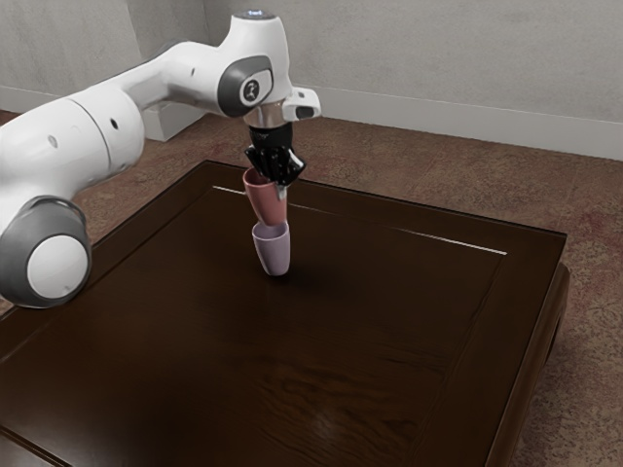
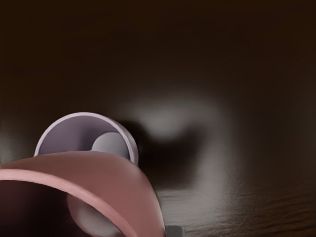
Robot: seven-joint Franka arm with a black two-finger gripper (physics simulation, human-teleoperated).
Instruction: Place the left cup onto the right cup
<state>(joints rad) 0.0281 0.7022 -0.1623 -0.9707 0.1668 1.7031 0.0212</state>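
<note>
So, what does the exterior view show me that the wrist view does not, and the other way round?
Exterior view: the white arm, its hand gripping the pink cup at the rim, the raised border of the table, the carpet and the wall. It also gives the side profile: the pink cup is tilted, with its base at the mouth of the lilac cup.
Wrist view: a look down into the lilac cup, to its pale bottom.
Both: the two cups, pink over lilac, on the dark wooden table.

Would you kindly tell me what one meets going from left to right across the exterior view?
Arm's grey joint → pink cup in the gripper → table edge. The lavender cup sits under the pink one, so it is unranked.
</note>
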